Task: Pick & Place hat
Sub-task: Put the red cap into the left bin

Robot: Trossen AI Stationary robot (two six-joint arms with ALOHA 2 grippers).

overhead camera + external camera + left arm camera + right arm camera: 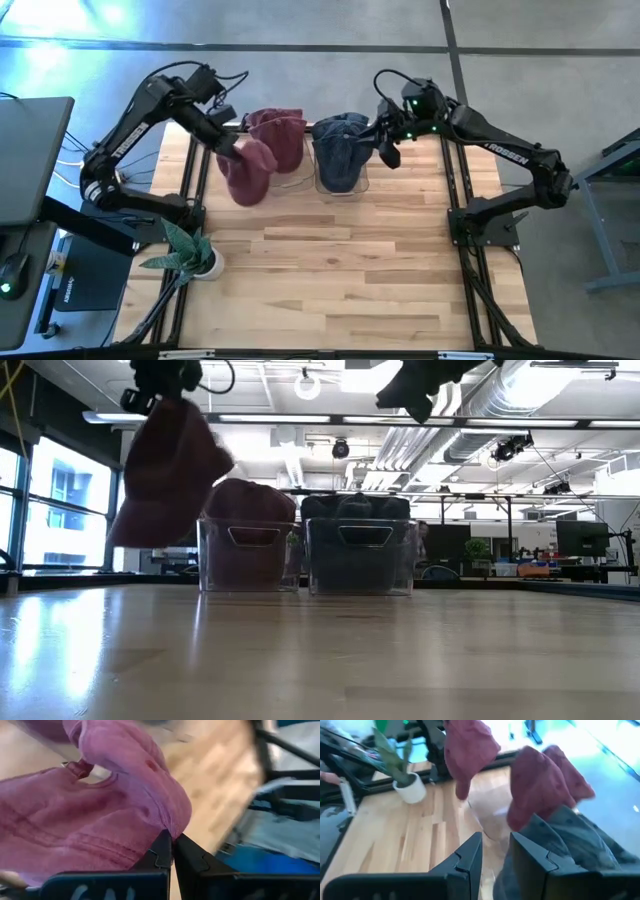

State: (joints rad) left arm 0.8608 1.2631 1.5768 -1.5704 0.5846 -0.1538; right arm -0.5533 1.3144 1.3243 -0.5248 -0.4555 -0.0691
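My left gripper is shut on a maroon hat, which hangs high over the table just left of the bins in the low view. Two clear bins stand side by side at the table's far edge. The left bin holds more maroon hats; the right bin holds dark blue hats. My right gripper is open and hovers above the right side of the blue-hat bin, touching nothing. My left gripper pinches the maroon hat between its two fingers at a rounded edge of the cloth, only at the fingertips. The fingers come from above. The hat hangs slack below them, lifted clear of the table.
A small potted plant in a white pot stands near the table's left edge. Black frame rails run along both sides of the table. The wooden tabletop is bare between the bins and the near edge.
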